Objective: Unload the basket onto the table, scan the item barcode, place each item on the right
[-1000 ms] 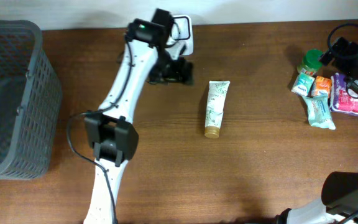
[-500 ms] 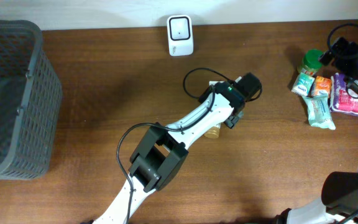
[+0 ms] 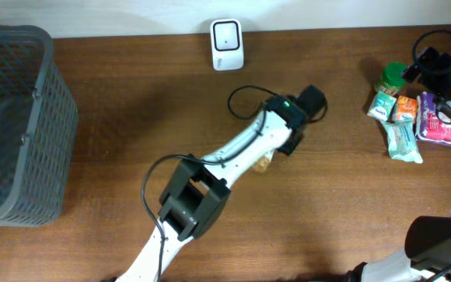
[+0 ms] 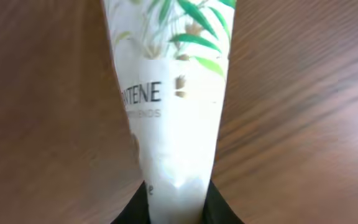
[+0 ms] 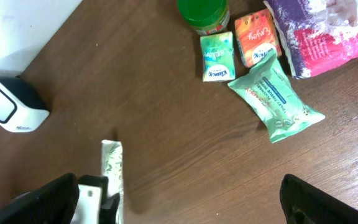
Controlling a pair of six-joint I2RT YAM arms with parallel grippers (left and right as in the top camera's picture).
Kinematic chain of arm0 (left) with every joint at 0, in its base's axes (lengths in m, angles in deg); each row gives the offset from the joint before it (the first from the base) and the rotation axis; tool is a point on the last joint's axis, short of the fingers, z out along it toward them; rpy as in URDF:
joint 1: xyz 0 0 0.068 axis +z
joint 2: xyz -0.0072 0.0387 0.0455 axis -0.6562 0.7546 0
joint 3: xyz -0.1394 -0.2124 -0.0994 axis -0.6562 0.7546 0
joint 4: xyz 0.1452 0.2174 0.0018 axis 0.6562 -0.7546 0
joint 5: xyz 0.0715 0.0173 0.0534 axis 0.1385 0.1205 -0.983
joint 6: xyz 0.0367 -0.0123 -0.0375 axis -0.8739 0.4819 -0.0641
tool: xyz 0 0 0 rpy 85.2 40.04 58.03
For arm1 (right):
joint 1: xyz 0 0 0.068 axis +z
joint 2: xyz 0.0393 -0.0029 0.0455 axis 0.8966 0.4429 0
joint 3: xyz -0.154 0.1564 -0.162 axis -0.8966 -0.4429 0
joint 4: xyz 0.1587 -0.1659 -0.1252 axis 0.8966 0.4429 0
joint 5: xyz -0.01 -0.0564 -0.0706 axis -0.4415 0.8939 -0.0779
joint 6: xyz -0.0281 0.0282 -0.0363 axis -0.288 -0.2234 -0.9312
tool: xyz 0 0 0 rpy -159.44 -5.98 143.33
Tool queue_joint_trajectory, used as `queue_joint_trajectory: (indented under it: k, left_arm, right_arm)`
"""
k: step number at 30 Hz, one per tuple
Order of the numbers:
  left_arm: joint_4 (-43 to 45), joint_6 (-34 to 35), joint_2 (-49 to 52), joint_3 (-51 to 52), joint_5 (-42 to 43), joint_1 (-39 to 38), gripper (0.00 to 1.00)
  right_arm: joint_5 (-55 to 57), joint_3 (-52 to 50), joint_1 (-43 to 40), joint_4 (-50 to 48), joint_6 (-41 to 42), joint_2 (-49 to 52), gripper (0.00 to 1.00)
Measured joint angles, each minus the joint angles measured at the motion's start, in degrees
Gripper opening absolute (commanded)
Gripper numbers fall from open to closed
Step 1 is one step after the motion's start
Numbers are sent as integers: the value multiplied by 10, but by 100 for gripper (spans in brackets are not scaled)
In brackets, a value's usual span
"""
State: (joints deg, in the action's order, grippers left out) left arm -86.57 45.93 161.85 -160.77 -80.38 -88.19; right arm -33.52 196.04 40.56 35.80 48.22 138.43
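The item is a white tube with green leaf print (image 4: 173, 118), lying on the wooden table. In the overhead view my left arm covers most of it, and only its gold cap end (image 3: 263, 164) shows. My left gripper (image 4: 178, 202) is shut on the tube's lower part, its black fingers (image 4: 219, 208) pressed against both sides. The white barcode scanner (image 3: 227, 45) stands at the table's far edge, apart from the tube. No barcode shows on the tube's visible face. My right gripper (image 5: 179, 205) hangs open over bare table, holding nothing; the tube's crimped end (image 5: 111, 165) shows at its left.
A grey mesh basket (image 3: 14, 125) stands at the left edge. At the far right lie a green-lidded jar (image 3: 395, 76), two small packets (image 3: 392, 106), a green wipes pack (image 3: 403, 139) and a purple pack (image 3: 441, 125), under my right arm.
My left arm swung from beside the scanner to the tube in mid-table. Its gripper, open half a second ago, has now shut on the tube. The right arm stayed still.
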Motion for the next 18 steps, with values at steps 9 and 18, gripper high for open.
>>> queue_joint_trajectory:
  k: [9,18]
  left_arm:
    - [27,19,-21,111,518,286,31]
    - [-35,27,-28,103,386,299,62]
  right_arm:
    - [0,0,0,0,0,0,98]
    - [0,0,0,0,1,0,99]
